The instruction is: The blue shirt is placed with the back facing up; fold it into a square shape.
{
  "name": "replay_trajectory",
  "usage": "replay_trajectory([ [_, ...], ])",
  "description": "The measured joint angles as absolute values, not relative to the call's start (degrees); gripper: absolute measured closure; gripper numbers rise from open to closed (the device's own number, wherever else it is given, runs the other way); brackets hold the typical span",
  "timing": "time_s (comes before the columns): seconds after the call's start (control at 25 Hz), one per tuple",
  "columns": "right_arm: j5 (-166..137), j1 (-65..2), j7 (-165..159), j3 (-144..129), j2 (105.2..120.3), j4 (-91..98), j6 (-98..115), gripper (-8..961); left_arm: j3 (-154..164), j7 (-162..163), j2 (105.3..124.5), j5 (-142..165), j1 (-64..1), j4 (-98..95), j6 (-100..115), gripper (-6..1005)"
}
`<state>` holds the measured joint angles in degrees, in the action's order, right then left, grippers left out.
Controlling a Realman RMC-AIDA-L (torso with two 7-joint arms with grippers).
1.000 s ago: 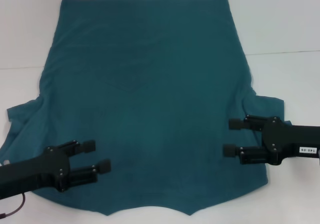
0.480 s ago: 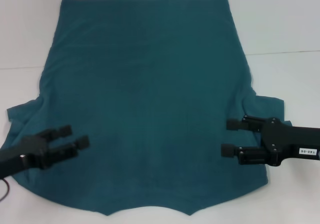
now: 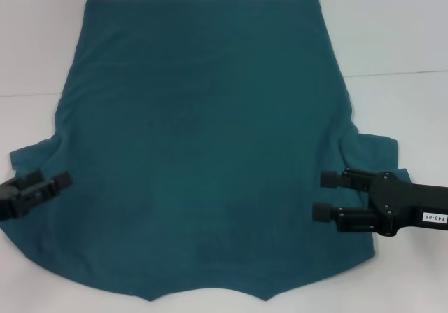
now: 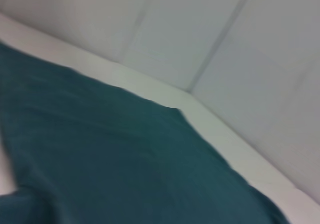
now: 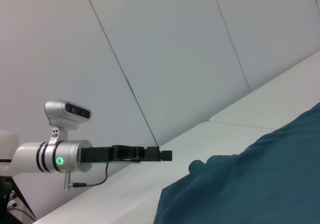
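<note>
The blue shirt [image 3: 203, 152] lies flat, back up, on the white table [image 3: 406, 40]. The left gripper [image 3: 49, 185] has pulled back from the shirt's near left part to its left sleeve edge, fingers wide apart. The right gripper [image 3: 323, 195] stays open over the near right side.

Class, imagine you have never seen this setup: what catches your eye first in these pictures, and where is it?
First, the big blue shirt, spread flat with its plain back up, covering most of the white table. Next, two black grippers at its sleeves: the left gripper at the left edge, and the right gripper, fingers open, over the shirt's right side.
</note>
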<state>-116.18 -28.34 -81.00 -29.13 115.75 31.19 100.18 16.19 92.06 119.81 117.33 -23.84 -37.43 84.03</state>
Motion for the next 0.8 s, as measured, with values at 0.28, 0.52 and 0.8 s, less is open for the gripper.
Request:
replay_trajectory([
  [0.28,-116.2,-28.2,-81.5,-28.9,115.89,30.8,99.7,22,15.9,95.4,119.86,117.2,-24.6,-37.5,74.2,124],
  [0.52,-116.2,-28.1,-82.1,-28.1,116.38,31.0,99.7,23,16.4,95.7,119.89,117.2,-26.0,-37.5,67.0,124],
  [0.8,-116.2,-28.1,-82.6,-27.8,116.47,31.0,99.4,23,18.3,95.3,119.91,118.0,-27.1,-37.5,60.0,124],
])
